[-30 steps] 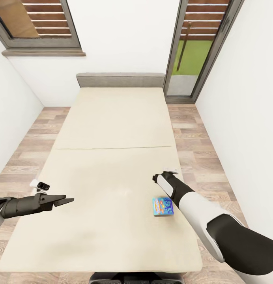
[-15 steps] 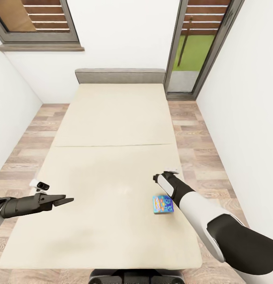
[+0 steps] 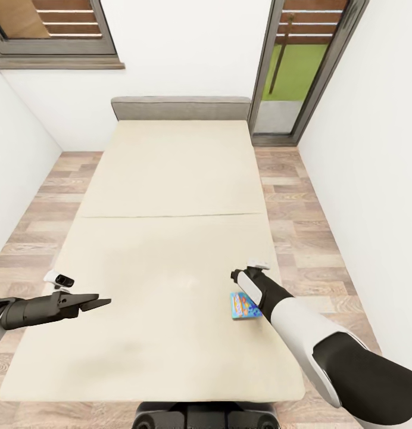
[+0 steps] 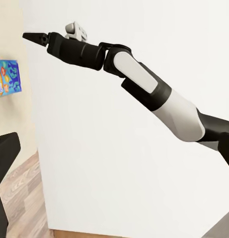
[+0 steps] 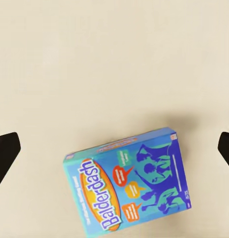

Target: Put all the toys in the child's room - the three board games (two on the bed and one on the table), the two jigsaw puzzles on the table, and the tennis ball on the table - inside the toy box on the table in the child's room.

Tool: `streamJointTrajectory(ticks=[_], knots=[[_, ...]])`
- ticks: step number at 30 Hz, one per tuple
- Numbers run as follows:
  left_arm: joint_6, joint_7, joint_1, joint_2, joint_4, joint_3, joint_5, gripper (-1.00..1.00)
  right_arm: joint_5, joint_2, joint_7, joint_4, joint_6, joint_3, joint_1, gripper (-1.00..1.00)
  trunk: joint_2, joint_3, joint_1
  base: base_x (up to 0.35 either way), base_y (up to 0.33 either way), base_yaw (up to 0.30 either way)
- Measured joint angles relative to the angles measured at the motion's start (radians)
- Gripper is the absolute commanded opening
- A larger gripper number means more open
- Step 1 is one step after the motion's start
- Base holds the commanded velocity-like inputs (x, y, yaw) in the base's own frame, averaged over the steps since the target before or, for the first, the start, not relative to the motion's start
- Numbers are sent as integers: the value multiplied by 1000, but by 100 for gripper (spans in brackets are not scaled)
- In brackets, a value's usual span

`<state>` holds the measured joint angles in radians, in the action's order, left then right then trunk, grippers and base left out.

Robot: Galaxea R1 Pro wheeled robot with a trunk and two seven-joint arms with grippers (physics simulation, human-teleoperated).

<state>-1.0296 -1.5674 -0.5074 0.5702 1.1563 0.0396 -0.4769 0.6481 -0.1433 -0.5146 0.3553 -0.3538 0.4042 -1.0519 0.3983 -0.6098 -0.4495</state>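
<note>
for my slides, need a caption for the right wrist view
Blue Balderdash board game flat on the beige bed, between open jaws.

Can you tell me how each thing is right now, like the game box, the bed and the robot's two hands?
board game: lying flat on the bed, printed side up, not held.
bed: bare beige mattress, the one box near its right edge.
right gripper: open, hanging above the box, not touching it.
left gripper: held out over the bed's left side, empty; open or shut is hard to tell.
</note>
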Motion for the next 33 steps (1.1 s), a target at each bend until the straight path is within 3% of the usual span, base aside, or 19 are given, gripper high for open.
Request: streamJointTrajectory(ticks=[33], knots=[[14,9,0,-1,0,-2,3,100,-1,-1,0,2,17,-3,6,100,0,-54,0,0,0,0]])
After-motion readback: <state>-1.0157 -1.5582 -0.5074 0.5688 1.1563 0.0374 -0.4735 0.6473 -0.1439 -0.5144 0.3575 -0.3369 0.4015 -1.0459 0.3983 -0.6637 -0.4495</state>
